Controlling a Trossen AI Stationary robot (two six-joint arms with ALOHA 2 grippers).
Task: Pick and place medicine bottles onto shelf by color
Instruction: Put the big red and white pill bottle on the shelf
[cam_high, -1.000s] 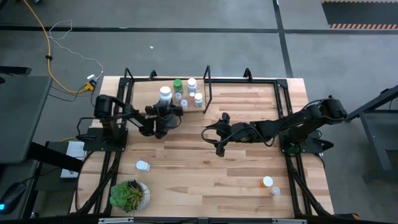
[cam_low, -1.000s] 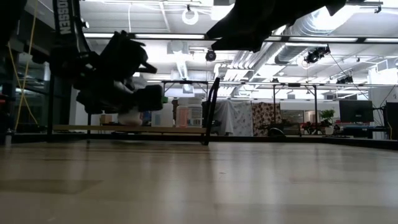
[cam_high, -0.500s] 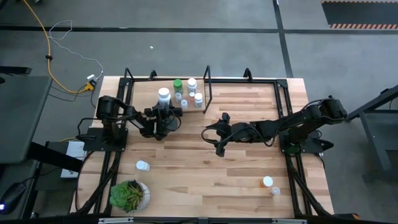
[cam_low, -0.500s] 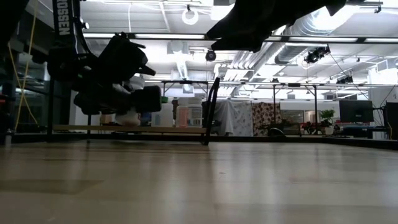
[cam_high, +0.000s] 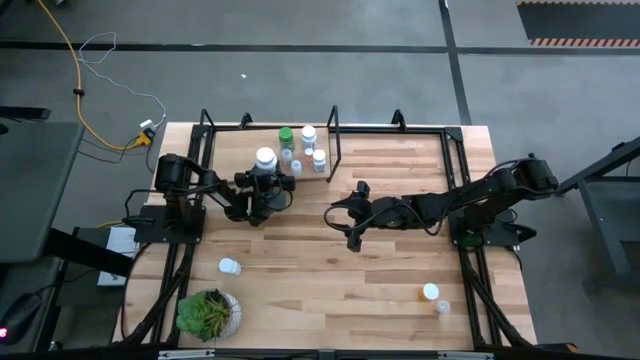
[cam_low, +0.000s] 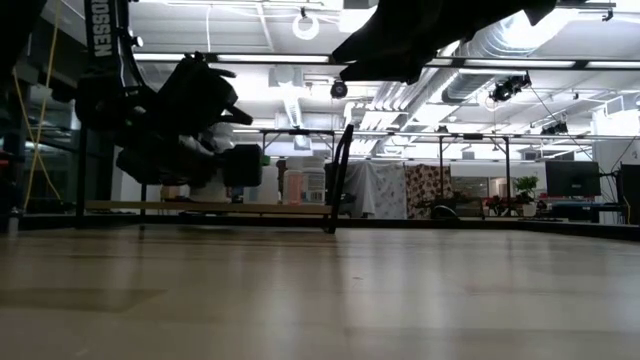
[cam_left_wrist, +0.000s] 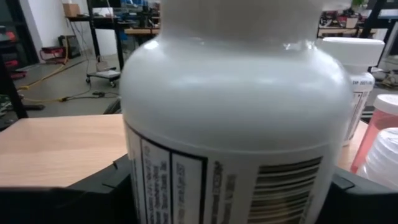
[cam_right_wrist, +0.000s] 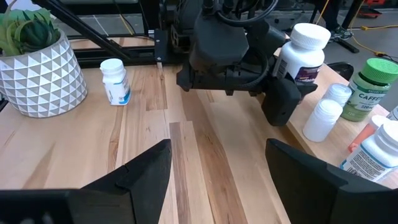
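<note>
My left gripper (cam_high: 265, 170) is at the left part of the shelf (cam_high: 225, 150), opening around a large white bottle (cam_left_wrist: 230, 124) with a white cap (cam_high: 265, 157). Farther right on the shelf stand a green bottle (cam_high: 286, 134) and several white ones (cam_high: 308, 133), upright on their bases. My right gripper (cam_high: 346, 213) hangs open above the middle of the table with nothing between its fingers. A white bottle (cam_high: 230, 266) stands on the table near the left. An orange bottle (cam_high: 431, 292) and a small one (cam_high: 442, 307) are near the right front. My left gripper has the large white bottle's labelled body (cam_left_wrist: 140, 186) between its two fingers, one finger (cam_right_wrist: 280, 102) on each side. The fingers come level from the table's near side. The bottle stands upright; its base is hidden, so I cannot tell whether it rests on the shelf plank.
A potted green plant (cam_high: 208, 312) stands at the near left corner. Black shelf posts (cam_high: 333, 140) rise to the right of the bottles. Bare wood lies between the two arms and across the table's near half.
My left gripper has rolled a little at the shelf with the large white bottle between its fingers. The bottle's cap has come slightly toward the table's near edge.
</note>
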